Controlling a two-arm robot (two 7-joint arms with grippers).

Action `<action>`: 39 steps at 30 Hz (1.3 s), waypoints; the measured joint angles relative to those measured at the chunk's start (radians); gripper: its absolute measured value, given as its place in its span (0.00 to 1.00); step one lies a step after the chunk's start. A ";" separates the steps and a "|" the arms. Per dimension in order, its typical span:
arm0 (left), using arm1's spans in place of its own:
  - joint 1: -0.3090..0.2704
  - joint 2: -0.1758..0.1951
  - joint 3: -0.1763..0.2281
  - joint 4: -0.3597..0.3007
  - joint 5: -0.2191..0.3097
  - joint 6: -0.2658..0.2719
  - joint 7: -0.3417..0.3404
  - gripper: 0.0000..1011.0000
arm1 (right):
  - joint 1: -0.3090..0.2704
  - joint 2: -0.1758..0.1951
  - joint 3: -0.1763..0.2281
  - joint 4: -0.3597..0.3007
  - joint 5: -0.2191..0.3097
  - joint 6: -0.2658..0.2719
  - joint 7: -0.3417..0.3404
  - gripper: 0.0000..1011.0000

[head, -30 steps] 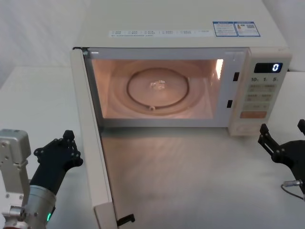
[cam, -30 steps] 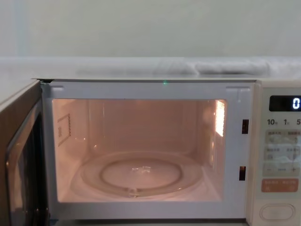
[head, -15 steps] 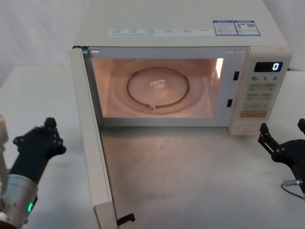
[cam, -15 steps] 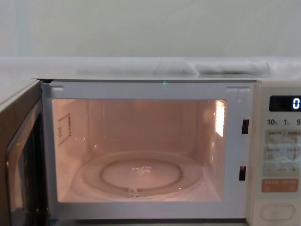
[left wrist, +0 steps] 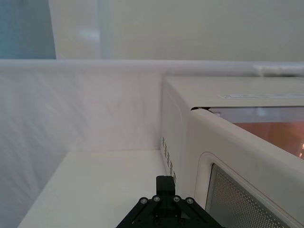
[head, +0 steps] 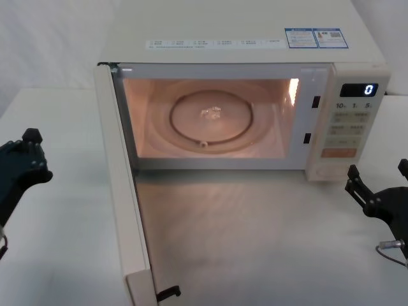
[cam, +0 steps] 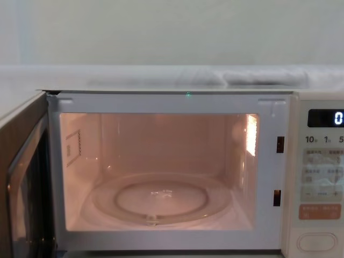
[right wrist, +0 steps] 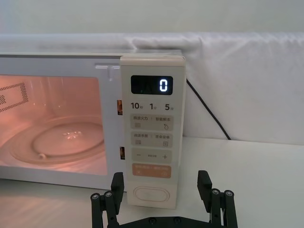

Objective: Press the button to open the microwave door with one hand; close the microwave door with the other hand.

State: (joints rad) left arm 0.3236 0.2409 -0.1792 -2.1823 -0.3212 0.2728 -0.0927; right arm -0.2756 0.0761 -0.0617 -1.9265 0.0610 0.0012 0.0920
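The left hand (head: 22, 162) sits at the far left edge of the head view, low over the counter (head: 57, 255) and well apart from the door (head: 124, 191); whether its fingers are apart or together cannot be told. In the left wrist view the hand (left wrist: 164, 213) shows at the bottom centre, with the door's outer face (left wrist: 237, 156) on the right of the frame.

The right hand (head: 377, 185) sits at the lower right of the head view with its fingers spread apart, gripping nothing. In the right wrist view it (right wrist: 164, 202) fills the bottom edge, and the button (right wrist: 151, 194) shows between its two fingers, at the foot of the control panel (right wrist: 152, 137).

The door stands swung wide open, hinged at the left of the oven (head: 242, 38). The lit inside shows a glass turntable (cam: 158, 199). The display (right wrist: 152, 85) reads 0.
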 joint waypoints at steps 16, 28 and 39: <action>0.028 0.134 0.029 0.072 -0.155 -0.127 -0.289 0.00 | 0.000 0.000 0.000 0.000 0.000 0.000 0.000 0.99; -0.116 0.221 0.144 0.176 -0.193 -0.170 -0.418 0.00 | 0.000 0.000 0.000 0.000 0.000 0.000 0.000 0.99; -0.251 0.247 0.264 0.236 -0.213 -0.154 -0.470 0.00 | 0.000 0.000 0.000 0.000 0.000 0.000 0.000 0.99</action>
State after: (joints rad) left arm 0.0726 0.4876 0.0852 -1.9466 -0.5344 0.1183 -0.5625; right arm -0.2756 0.0761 -0.0617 -1.9265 0.0610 0.0012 0.0920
